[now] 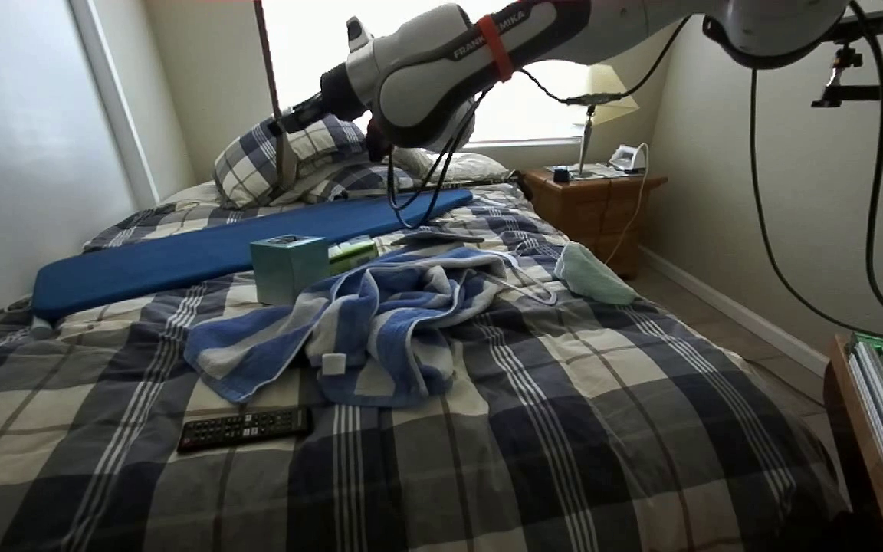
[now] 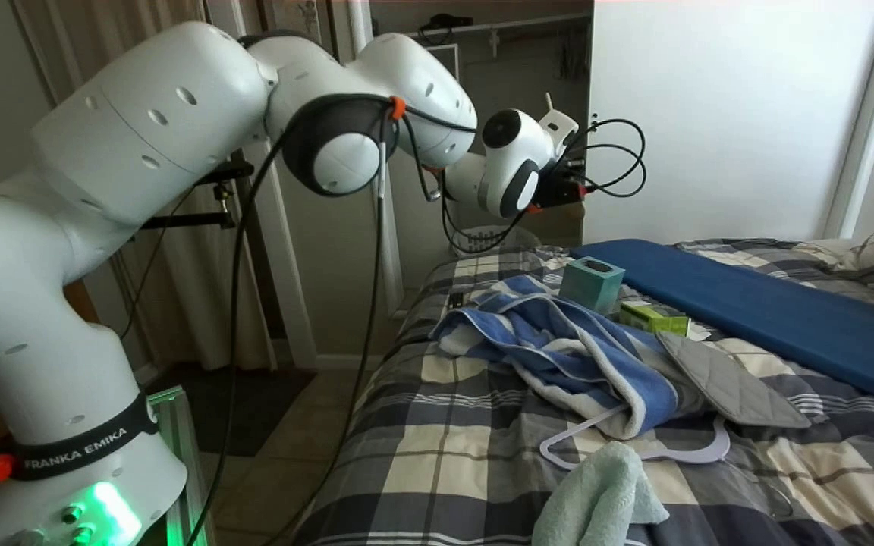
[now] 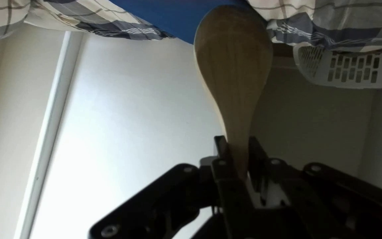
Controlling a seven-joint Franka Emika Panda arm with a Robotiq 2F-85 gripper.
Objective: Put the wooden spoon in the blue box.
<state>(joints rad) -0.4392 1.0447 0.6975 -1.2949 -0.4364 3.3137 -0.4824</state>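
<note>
Arm (image 2: 293, 72) raised and bent — jaws clamped, nearly together.

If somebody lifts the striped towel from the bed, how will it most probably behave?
The striped towel would probably hang floppy, since it lies in loose, soft folds. It is unlikely to roll, being crumpled and spread rather than round. It might drag the pale hanger, which seems to run under its edge.
</note>
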